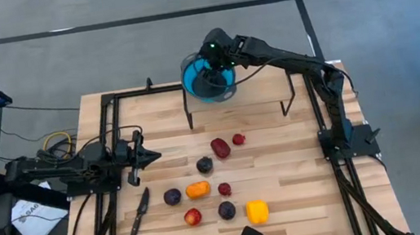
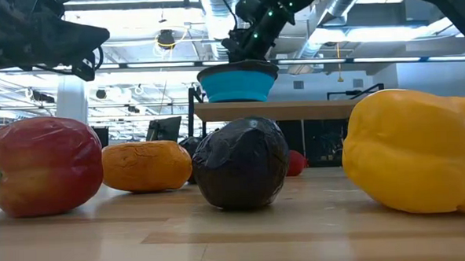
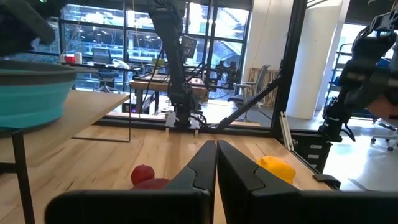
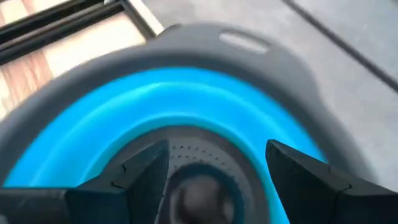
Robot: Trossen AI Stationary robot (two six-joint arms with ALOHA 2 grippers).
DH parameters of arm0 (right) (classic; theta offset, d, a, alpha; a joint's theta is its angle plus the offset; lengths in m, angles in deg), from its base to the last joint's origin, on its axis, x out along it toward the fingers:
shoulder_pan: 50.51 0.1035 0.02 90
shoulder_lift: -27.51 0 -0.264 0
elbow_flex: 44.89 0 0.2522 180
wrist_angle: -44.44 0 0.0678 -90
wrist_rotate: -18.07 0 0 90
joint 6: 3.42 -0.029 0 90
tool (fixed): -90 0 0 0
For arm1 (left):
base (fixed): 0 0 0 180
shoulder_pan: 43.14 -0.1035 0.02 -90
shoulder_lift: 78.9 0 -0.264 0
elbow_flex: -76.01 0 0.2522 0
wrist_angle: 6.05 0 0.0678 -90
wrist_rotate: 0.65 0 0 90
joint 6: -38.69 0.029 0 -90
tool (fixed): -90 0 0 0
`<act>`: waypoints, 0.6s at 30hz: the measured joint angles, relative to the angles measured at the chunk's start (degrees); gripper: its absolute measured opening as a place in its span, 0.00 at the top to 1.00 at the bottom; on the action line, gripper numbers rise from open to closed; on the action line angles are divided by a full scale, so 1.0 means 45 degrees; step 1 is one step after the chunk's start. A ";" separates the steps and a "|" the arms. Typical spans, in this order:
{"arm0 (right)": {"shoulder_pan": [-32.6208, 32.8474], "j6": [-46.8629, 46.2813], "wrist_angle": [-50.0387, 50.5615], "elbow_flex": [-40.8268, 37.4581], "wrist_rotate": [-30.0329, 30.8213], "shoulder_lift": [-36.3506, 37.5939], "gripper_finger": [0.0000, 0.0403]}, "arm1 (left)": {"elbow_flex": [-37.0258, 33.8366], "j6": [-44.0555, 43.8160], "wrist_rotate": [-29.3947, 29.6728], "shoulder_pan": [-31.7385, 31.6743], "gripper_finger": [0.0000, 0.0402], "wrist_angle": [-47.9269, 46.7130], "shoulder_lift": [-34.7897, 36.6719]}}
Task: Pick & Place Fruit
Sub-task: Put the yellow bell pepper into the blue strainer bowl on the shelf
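Now we've the right gripper (image 4: pixel 214 180), jaws apart, over the blue collapsible bowl (image 1: pixel 206 81); left gripper (image 3: pixel 216 165) shut, idle. Next: reach for another fruit, e.g. the dark red rounded piece (image 1: pixel 220 147).

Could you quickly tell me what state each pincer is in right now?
Left pincer: shut, holding nothing, over the table.
Right pincer: open and empty, above the blue bowl.
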 joint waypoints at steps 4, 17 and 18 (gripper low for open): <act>0.0430 0.0737 -0.0261 0.0105 0.1287 0.0808 0.35 | -0.0005 0.0000 0.0000 0.0000 0.98 0.0042 0.0000; 0.5485 0.1857 0.1862 -0.1121 0.4733 0.3966 0.35 | -0.0003 0.0000 -0.0002 0.0000 0.98 0.0066 0.0000; 0.5943 0.1715 0.1975 -0.1707 0.4975 0.4220 0.35 | -0.0005 -0.0002 0.0000 0.0000 0.98 0.0066 0.0000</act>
